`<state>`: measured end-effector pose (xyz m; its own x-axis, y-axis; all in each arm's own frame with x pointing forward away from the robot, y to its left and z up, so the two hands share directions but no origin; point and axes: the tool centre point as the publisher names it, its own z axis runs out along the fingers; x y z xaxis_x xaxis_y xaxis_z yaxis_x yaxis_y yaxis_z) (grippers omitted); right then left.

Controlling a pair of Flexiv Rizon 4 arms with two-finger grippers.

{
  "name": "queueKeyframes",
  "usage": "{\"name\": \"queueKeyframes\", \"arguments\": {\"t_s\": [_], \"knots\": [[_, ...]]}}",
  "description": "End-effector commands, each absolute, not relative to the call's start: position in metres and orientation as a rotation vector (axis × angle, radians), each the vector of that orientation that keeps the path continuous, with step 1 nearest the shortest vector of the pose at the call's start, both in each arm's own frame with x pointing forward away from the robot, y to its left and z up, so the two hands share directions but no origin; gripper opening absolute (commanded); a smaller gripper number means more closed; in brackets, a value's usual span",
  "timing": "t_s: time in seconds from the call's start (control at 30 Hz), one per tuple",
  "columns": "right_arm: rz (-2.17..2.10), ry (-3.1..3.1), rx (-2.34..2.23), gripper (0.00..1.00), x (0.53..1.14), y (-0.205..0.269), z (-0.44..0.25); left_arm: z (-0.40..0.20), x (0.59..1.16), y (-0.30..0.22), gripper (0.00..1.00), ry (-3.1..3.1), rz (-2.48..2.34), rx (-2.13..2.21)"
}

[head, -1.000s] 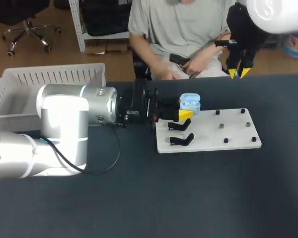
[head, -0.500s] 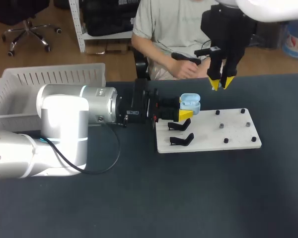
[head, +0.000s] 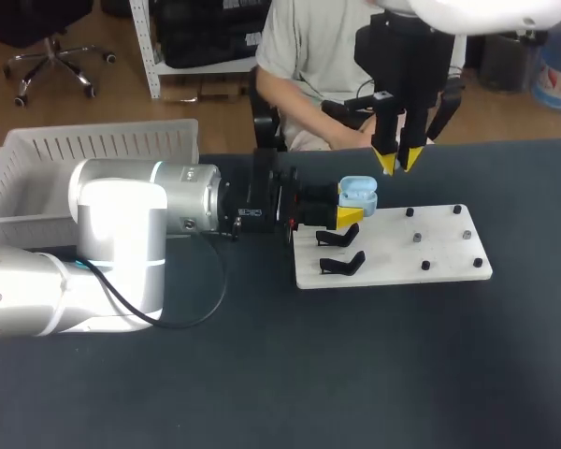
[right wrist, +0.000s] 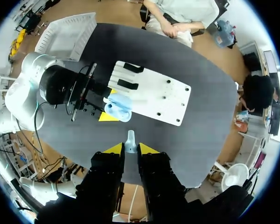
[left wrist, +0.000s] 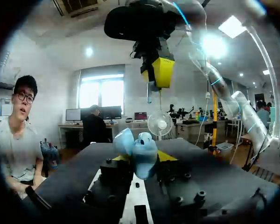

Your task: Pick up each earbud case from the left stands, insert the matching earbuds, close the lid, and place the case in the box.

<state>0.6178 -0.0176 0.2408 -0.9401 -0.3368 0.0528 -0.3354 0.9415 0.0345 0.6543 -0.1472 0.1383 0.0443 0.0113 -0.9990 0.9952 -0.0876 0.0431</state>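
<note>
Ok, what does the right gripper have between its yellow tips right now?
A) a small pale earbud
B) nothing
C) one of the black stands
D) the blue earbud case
A: in the right wrist view a small pale earbud stands pinched between the tips of the right gripper, with the open blue case ahead of it.

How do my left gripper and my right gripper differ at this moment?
The left gripper is shut on the open, light blue earbud case; the right gripper is shut on a small white earbud. The left gripper lies level, reaching sideways over the edge of the white board; the right gripper points straight down from above. Both have yellow tips, and each holds something.
</note>
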Motion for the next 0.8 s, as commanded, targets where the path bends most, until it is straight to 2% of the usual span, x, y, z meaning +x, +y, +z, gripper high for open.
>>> {"name": "queueKeyframes", "arguments": {"t_s": [0.03, 0.23, 0.8], "knots": [[-0.011, -3.028, 0.568, 0.0, 0.619, -0.008, 0.246, 0.138, 0.655, -0.147, 0.0, 1.141, -1.234, 1.302], [0.153, -2.994, 0.598, 0.0, 0.626, 0.006, 0.247, 0.138, 0.655, -0.147, 0.0, 1.141, -1.234, 1.302], [0.135, -2.962, 0.519, 0.0, 0.62, 0.016, 0.232, 0.138, 0.655, -0.147, 0.0, 1.141, -1.234, 1.302]]}}
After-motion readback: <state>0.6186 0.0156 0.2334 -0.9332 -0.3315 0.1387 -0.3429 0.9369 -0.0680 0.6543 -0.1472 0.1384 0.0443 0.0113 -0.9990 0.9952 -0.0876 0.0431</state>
